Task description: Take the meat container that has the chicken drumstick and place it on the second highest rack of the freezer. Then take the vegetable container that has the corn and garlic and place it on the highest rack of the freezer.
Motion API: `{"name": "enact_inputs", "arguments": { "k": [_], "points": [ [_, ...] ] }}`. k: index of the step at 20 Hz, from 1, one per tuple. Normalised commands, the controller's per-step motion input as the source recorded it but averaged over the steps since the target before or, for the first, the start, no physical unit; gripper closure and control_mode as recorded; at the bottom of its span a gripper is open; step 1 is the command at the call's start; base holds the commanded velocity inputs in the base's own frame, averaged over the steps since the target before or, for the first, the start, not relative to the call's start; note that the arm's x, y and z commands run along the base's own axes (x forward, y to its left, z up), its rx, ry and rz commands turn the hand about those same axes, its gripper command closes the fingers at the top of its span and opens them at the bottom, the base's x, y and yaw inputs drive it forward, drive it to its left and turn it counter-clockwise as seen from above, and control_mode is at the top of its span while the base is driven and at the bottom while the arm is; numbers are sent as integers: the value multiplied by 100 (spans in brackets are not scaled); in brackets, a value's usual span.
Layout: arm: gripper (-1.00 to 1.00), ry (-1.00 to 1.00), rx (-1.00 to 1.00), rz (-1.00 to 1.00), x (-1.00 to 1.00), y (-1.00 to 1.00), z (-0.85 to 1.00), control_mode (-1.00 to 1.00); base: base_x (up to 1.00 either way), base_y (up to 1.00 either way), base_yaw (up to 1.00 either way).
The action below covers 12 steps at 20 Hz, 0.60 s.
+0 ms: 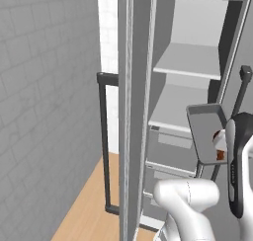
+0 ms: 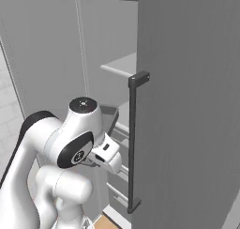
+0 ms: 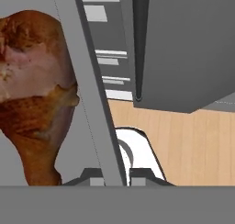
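Observation:
My gripper (image 3: pixel 114 176) is shut on the rim of the grey meat container (image 1: pixel 206 131), which hangs tilted in front of the open freezer (image 1: pixel 197 87). The reddish-brown chicken drumstick (image 3: pixel 36 94) lies in it and peeks out beside the arm as the drumstick (image 1: pixel 219 147). The container is level with the right part of the second highest rack (image 1: pixel 170 111) and just in front of it. The highest rack (image 1: pixel 188 61) sits above, bare. The vegetable container with the corn and garlic is out of view.
The open freezer door (image 2: pixel 187 106) with its long dark bar handle (image 2: pixel 132 143) stands close on the arm's right. Grey drawers (image 1: pixel 168 151) lie below the racks. A tiled wall (image 1: pixel 44 111) is at the left and wooden floor (image 3: pixel 183 140) below.

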Motion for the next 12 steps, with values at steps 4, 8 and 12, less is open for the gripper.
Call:
{"name": "enact_inputs", "arguments": {
  "k": [4, 8, 12],
  "points": [
    [100, 0, 2, -3, 46, 0, 0, -100, 24, 1, 0],
    [100, 1, 5, -17, 100, 14, 0, -100, 0, 0, 0],
    [100, 0, 7, -21, 93, 41, 0, -100, 0, 0, 0]
  ]
}}
